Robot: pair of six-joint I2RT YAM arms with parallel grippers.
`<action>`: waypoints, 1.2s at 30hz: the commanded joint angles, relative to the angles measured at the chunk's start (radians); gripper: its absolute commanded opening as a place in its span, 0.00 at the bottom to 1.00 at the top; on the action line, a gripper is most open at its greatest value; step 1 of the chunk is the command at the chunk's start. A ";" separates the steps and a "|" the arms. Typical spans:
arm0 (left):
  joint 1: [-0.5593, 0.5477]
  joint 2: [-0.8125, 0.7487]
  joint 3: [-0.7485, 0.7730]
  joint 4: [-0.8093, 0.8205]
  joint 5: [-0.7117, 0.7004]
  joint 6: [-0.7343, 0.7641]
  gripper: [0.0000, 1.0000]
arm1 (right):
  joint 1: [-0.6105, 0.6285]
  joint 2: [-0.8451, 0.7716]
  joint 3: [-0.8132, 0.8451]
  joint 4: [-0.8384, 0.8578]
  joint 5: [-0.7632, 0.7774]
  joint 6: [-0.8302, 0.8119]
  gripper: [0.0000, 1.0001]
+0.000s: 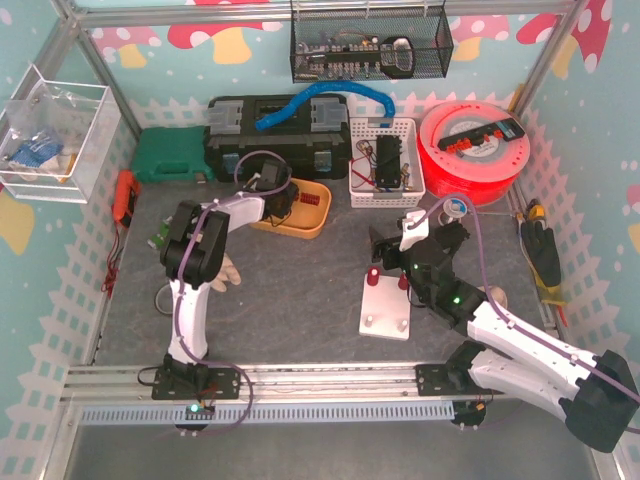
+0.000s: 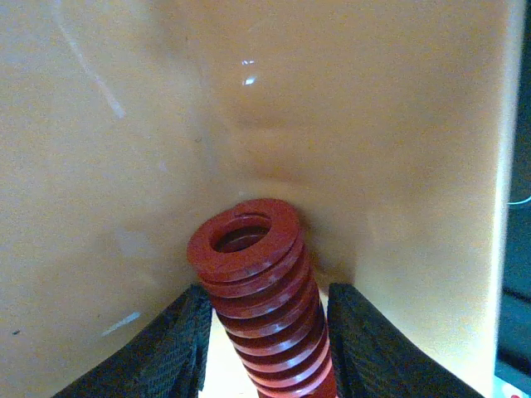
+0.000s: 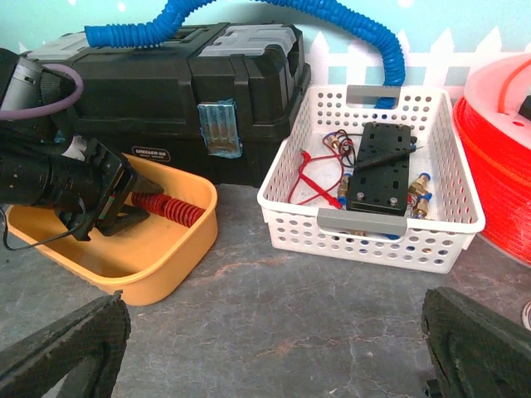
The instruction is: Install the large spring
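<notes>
Straddling the large spring (image 2: 253, 274) inside the orange bin (image 3: 178, 257), the left tool (image 2: 264, 332) has the coil's long axis along its fingers toward 3 o'clock, while the right tool (image 3: 274, 348) hovers spread wide at the bin's 4 o'clock.

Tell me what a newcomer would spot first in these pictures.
The red spring stands out first, between the left pincer's open fingers inside the orange bin, toward the back of the table and left of centre. Next come the big red spool at the back right and the blue corrugated hose snaking over the black toolbox.
</notes>
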 commanded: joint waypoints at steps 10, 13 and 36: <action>0.006 0.000 0.044 -0.202 -0.042 0.007 0.46 | 0.005 -0.002 -0.010 0.023 0.018 -0.013 0.95; 0.005 0.025 0.097 -0.204 -0.001 0.056 0.51 | 0.004 -0.001 -0.010 0.023 0.013 -0.013 0.95; 0.012 0.075 0.096 -0.301 -0.023 0.014 0.40 | 0.004 -0.002 -0.009 0.023 0.023 -0.017 0.95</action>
